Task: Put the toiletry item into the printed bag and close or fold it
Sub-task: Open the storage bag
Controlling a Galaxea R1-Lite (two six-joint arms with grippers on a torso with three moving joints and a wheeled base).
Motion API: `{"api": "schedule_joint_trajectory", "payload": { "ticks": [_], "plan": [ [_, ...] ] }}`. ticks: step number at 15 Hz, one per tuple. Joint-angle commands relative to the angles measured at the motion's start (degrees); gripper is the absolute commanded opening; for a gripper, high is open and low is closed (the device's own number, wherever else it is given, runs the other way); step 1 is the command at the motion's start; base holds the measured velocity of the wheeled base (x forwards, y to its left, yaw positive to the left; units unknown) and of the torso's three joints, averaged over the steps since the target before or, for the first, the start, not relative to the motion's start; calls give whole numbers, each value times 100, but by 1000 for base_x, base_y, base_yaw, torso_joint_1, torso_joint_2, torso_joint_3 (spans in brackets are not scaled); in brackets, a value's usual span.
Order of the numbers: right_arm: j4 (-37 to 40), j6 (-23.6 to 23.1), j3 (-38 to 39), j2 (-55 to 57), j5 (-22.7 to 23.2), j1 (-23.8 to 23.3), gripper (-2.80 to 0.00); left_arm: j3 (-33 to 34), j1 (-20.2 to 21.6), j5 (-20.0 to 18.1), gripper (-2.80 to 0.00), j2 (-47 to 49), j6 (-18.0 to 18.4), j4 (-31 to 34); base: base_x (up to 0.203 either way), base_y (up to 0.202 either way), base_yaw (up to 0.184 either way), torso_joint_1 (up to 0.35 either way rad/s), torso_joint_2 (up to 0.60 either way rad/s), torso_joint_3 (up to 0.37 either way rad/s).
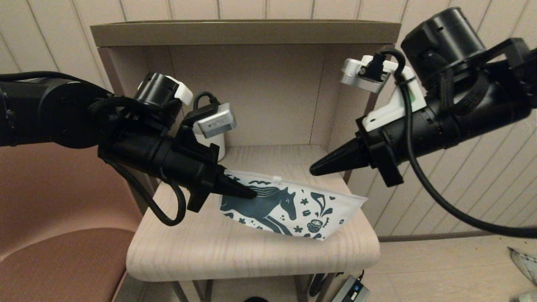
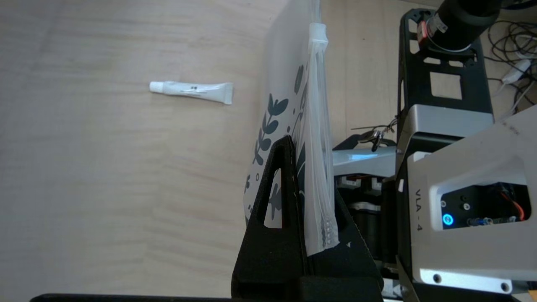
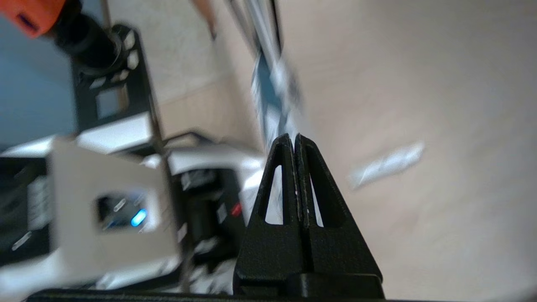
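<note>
Bag-holding is the step in hand, judged from the head view: the printed bag (image 1: 289, 205) is held tilted above the wooden shelf (image 1: 251, 251) by the left gripper (image 1: 247, 193), whose jaws are clamped on the bag's left end near the zipper. The right gripper (image 1: 315, 168) hangs above the bag's upper edge, apart from it, with its fingers pressed together on nothing. A white mug (image 1: 214, 147) is partly seen behind the left arm. In the left wrist view, the bag (image 2: 289, 105) is seen edge-on, pinched between the black fingers (image 2: 281, 188), and a small white tube (image 2: 191, 90), taken to be the toiletry item, lies on the wood well apart from the bag. In the right wrist view, the jaws are shut tight and empty, with the blurred bag (image 3: 272, 84) ahead and the tube (image 3: 386, 163) off to one side. Next, the bag's mouth would probably need opening and the tube fetching.
</note>
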Motion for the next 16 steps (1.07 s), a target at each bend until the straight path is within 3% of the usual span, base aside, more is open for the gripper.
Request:
{"api": "schedule_joint_trajectory", "payload": {
  "ticks": [1,8,9,16],
  "plan": [
    [-176,-15,-32,249,32,125,-280,1,3,-23,-280,42,26,9,0,0,0,0,0,0],
    [-568,-27,-48,343,74,208,-280,-16,3,-23,-280,68,20,-17,0,0,0,0,0,0],
    [-578,-43,20,341,58,208,-9,-16,3,-23,-280,68,21,-8,0,0,0,0,0,0],
    [-594,-24,-51,501,338,480,0,19,3,-14,-280,68,38,9,0,0,0,0,0,0]
  ]
}}
